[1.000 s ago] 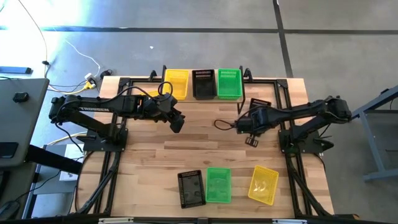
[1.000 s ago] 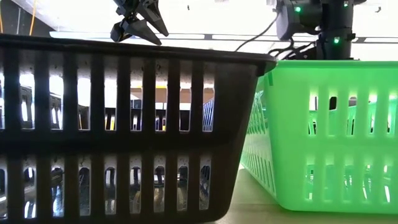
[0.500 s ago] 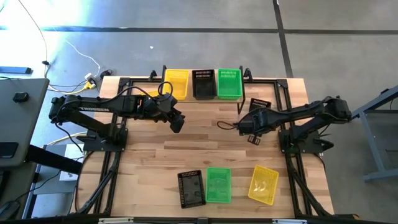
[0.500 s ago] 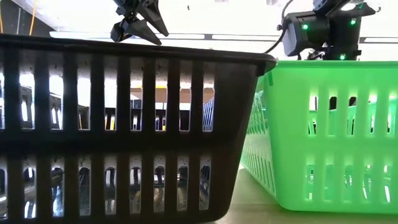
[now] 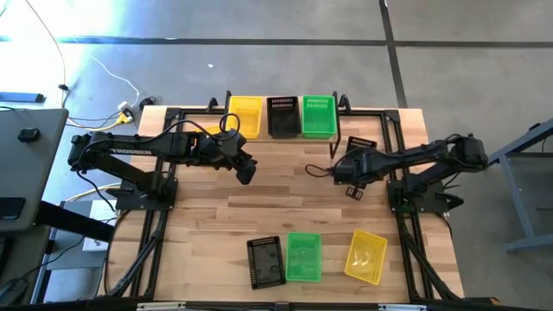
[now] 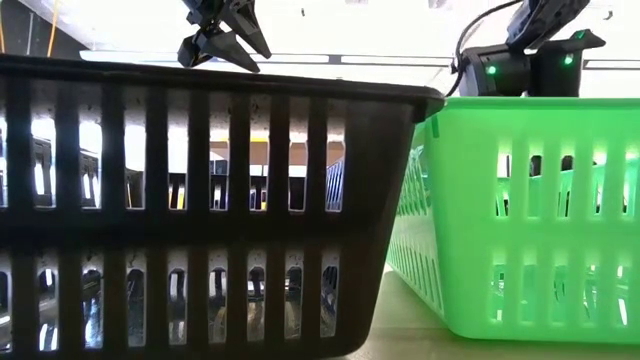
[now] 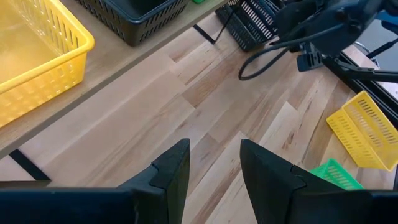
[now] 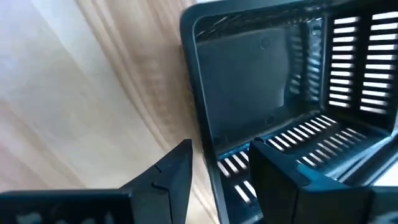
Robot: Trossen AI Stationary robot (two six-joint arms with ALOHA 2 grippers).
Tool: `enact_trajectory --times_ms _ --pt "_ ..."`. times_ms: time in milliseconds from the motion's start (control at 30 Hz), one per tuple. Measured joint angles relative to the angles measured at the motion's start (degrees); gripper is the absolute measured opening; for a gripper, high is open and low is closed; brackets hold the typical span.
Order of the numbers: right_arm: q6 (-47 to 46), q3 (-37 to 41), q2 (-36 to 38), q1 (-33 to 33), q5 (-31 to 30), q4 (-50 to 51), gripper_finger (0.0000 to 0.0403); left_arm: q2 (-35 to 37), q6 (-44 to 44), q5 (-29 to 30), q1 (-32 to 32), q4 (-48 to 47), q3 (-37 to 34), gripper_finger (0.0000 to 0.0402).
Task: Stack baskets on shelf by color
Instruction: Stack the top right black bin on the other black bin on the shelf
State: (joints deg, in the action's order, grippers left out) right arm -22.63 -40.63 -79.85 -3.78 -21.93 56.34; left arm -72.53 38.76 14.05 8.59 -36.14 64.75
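On the shelf [image 7: 106, 62] at the far edge stand a yellow basket [image 5: 244, 115], a black basket [image 5: 282, 115] and a green basket [image 5: 318, 115]. My left gripper [image 5: 246, 170] hovers open in front of the shelf, with nothing between its fingers [image 7: 171, 177]. Another black basket [image 8: 267, 81] lies tipped at the right, its opening toward my right gripper [image 8: 217, 180]. In the high view this basket [image 5: 363, 142] is partly under the right arm. My right gripper [image 5: 351, 183] is open. My right gripper stands open astride the tipped black basket's slatted wall [image 8: 233, 167]. One finger [image 8: 286, 180] is on the inner side and one finger [image 8: 168, 180] is outside, over the table. Whether either finger touches the wall, I cannot tell.
Near the front edge a black basket [image 5: 265, 262], a green basket [image 5: 303, 257] and a yellow basket [image 5: 366, 256] stand in a row. The black [image 6: 200, 200] and green [image 6: 520, 220] ones fill the low view. Bare tabletop [image 5: 285, 194] lies between the two arms.
My right gripper has drawn a little toward the table's right edge and has tipped. My left arm has kept still.
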Motion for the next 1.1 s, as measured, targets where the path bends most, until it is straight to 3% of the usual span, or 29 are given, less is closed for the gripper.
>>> enact_trajectory --times_ms 167,333,400,767,1100 --pt "-0.16 1.40 0.00 -1.94 2.49 -1.68 0.0116 0.01 0.01 -0.01 0.00 0.00 -0.02 0.0131" --pt "-1.73 -0.08 -0.02 -1.99 5.57 -0.77 0.0026 0.00 0.02 -0.86 0.01 0.00 -0.02 0.0131" --pt "-2.12 -1.48 -0.02 -1.34 5.88 0.04 0.0009 0.00 0.02 -1.49 0.01 0.00 -0.02 0.0131" --pt "-19.40 -13.88 -0.02 4.13 5.28 13.96 0.0002 0.00 -3.11 -2.79 0.00 0.00 -0.02 0.0131" --pt "-36.71 -26.56 -0.02 7.64 -1.64 30.30 0.0001 0.00 -7.24 -3.55 -0.01 0.00 -0.02 0.0131"
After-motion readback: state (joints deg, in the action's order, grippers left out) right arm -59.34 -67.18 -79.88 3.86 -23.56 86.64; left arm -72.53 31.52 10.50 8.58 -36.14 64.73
